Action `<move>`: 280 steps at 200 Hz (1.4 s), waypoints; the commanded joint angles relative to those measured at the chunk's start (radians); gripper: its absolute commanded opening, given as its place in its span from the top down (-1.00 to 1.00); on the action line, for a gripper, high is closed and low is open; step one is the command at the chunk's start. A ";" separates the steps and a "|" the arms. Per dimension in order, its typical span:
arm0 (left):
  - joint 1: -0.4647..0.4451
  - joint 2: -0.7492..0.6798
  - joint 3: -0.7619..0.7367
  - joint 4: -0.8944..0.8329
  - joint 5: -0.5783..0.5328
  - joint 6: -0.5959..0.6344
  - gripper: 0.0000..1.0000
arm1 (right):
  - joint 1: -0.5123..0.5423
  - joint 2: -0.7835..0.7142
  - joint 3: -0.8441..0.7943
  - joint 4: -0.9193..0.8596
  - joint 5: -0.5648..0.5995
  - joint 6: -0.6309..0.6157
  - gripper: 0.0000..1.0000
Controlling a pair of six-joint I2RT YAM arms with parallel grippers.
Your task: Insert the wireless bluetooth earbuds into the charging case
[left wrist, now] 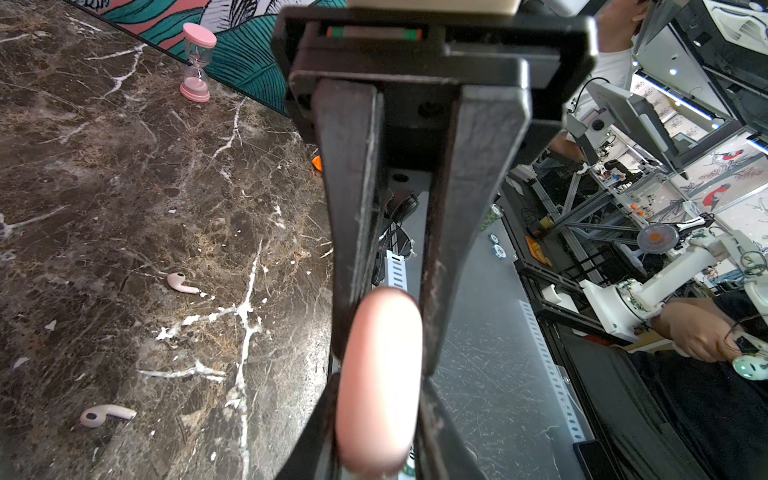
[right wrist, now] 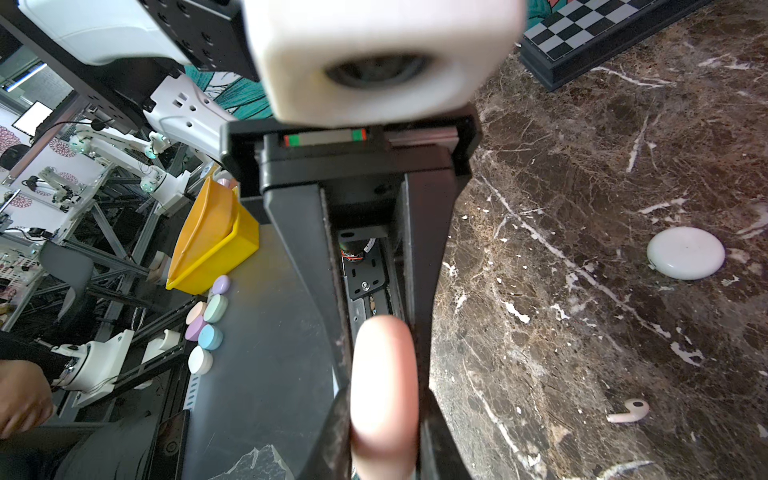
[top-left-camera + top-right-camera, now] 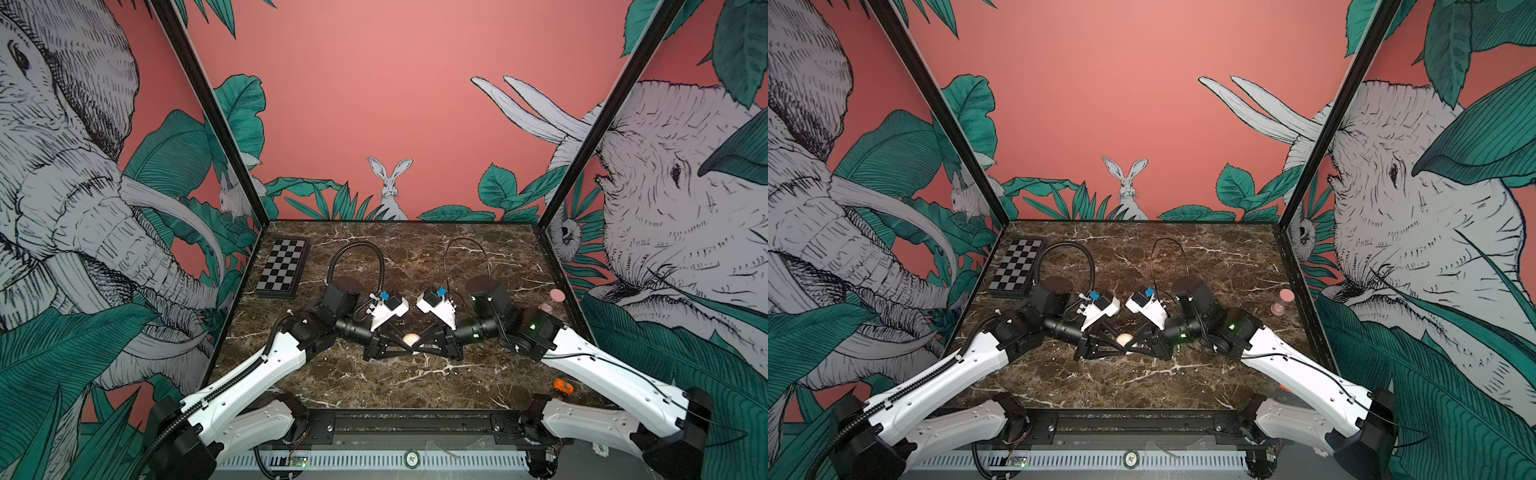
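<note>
Left gripper (image 1: 386,357) and right gripper (image 2: 384,382), jaws narrow, both pinch the pink charging case (image 3: 410,339). Two earbuds (image 1: 183,283) lie on marble (image 1: 124,166).

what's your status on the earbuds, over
Left tool, right tool both shut on round pink plastic case. Two whitish plastic earbuds loose on marble tabletop. No obstruction seen.

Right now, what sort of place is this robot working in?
Probably a robotics lab's work cell: a marble-look tabletop boxed in by jungle-mural panels, and, past its edge in the left wrist view, more white robot arms beside metal framing, with a person's hand nearby.
</note>
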State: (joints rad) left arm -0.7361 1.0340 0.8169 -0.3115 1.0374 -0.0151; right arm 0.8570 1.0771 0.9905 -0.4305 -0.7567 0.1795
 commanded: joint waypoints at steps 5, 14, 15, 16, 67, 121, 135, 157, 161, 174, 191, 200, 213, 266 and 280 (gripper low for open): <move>0.002 0.001 0.018 0.002 0.048 0.006 0.46 | 0.005 0.007 -0.003 0.053 0.004 0.006 1.00; 0.001 0.005 0.018 0.007 0.055 0.005 0.53 | 0.006 0.012 -0.003 0.054 0.002 0.006 1.00; 0.001 0.006 0.018 0.008 0.056 0.004 0.54 | 0.006 0.013 -0.003 0.054 0.002 0.006 1.00; 0.001 0.006 0.018 0.008 0.056 0.003 0.55 | 0.007 0.013 -0.002 0.054 0.003 0.006 1.00; 0.001 0.008 0.012 0.026 0.057 -0.007 1.00 | 0.016 0.012 0.004 0.039 0.077 -0.006 0.85; 0.003 -0.035 -0.027 0.061 -0.053 0.023 1.00 | 0.016 -0.062 -0.027 0.078 0.140 0.007 -0.17; 0.003 -0.076 -0.061 0.106 -0.085 0.042 1.00 | 0.016 -0.086 -0.030 0.078 0.172 0.009 -0.28; 0.002 -0.156 -0.149 0.260 -0.166 0.025 1.00 | 0.015 -0.136 -0.039 0.089 0.233 0.016 -0.48; 0.003 -0.169 -0.167 0.301 -0.175 0.015 1.00 | 0.016 -0.145 -0.040 0.091 0.239 0.018 -0.52; 0.002 -0.195 -0.227 0.424 -0.166 0.003 1.00 | 0.016 -0.167 -0.048 0.105 0.253 0.020 -0.64; 0.003 -0.190 -0.255 0.511 -0.177 -0.022 1.00 | 0.015 -0.176 -0.050 0.115 0.281 0.024 -0.69; 0.004 -0.176 -0.252 0.517 -0.186 -0.024 1.00 | 0.016 -0.177 -0.053 0.123 0.284 0.027 -0.70; 0.003 -0.165 -0.259 0.542 -0.182 -0.031 1.00 | 0.015 -0.178 -0.061 0.138 0.300 0.029 -0.75; 0.003 -0.246 -0.413 0.755 -0.281 -0.094 1.00 | 0.023 -0.205 -0.108 0.201 0.395 0.006 -0.91; 0.004 -0.250 -0.441 0.788 -0.328 -0.133 1.00 | 0.030 -0.196 -0.097 0.194 0.407 -0.008 -0.92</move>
State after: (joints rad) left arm -0.7322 0.8162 0.4149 0.3496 0.7933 -0.0963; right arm 0.8722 0.8894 0.8753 -0.2962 -0.4046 0.1967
